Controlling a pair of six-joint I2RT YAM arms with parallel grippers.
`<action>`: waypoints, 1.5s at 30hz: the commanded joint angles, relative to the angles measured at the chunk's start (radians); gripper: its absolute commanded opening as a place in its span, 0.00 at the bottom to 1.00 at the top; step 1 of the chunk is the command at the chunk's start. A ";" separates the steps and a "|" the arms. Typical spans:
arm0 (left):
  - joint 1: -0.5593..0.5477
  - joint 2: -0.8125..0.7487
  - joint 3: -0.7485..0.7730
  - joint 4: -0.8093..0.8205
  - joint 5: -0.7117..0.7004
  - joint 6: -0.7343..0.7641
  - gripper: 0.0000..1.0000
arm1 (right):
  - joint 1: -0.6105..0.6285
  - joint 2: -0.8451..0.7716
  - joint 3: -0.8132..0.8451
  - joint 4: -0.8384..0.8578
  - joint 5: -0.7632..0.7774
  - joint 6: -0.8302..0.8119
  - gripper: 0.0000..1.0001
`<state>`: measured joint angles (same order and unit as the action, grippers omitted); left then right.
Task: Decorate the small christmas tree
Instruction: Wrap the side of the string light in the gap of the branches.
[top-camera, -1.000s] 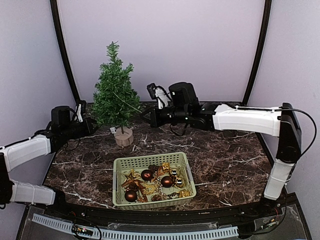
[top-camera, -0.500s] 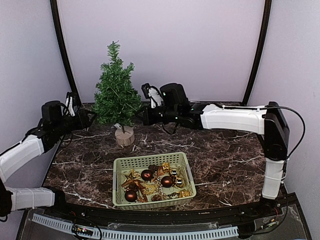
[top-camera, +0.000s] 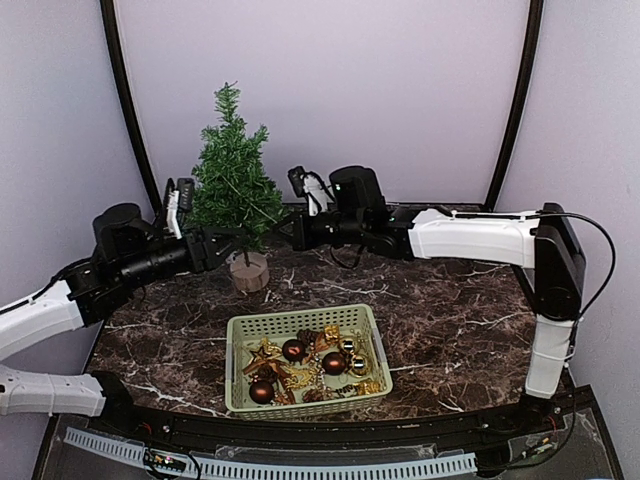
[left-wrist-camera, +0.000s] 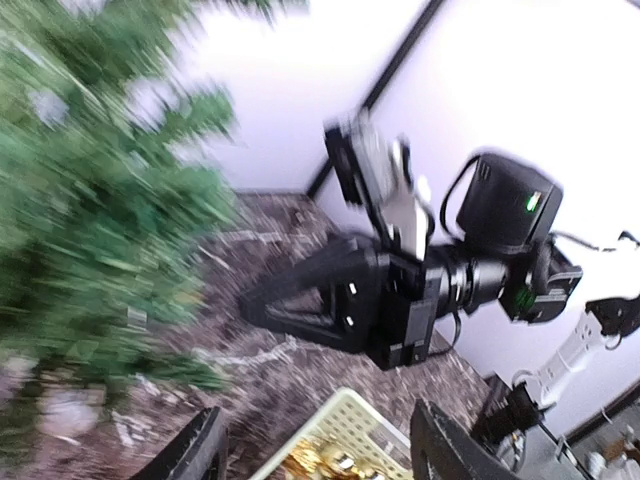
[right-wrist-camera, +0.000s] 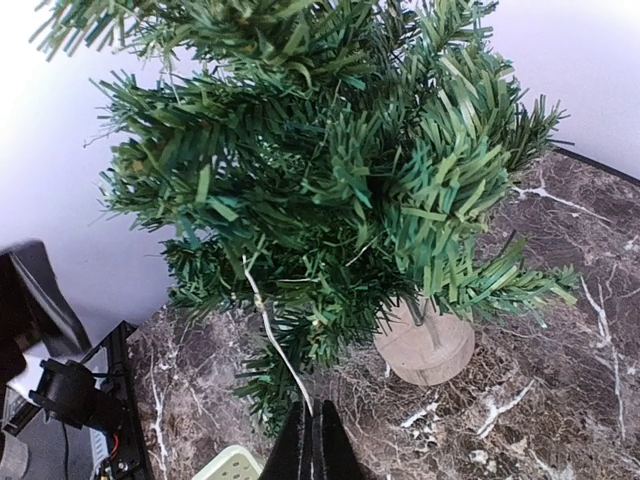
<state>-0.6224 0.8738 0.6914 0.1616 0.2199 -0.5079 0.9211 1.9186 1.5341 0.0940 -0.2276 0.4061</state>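
Top external view: the small christmas tree (top-camera: 232, 190), bristly green on a round wooden stump, stands upright at the back left of the dark marble table (top-camera: 450, 310). The right gripper (right-wrist-camera: 310, 440) is pinched tight on a thin pale string (right-wrist-camera: 272, 340) running into its branches. The left gripper (left-wrist-camera: 315, 452), jaws wide and empty, hovers near the lower branches.

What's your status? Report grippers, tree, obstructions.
Left gripper open beside tree, low down. Right gripper shut on thin strand running into tree. Tree upright on stump. Basket nearer, apart from both arms.
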 joint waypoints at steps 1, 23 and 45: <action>-0.100 0.171 0.035 0.212 -0.015 -0.040 0.65 | -0.009 -0.079 -0.015 0.064 -0.043 0.035 0.00; -0.202 0.568 0.100 0.717 -0.020 -0.015 0.68 | -0.038 -0.192 -0.061 -0.013 -0.058 0.072 0.00; -0.184 0.618 0.149 0.708 0.090 -0.033 0.43 | -0.061 -0.229 -0.092 -0.036 -0.145 0.067 0.00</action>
<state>-0.8116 1.5089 0.8165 0.8505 0.2733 -0.5598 0.8658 1.7203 1.4570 0.0444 -0.3294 0.4728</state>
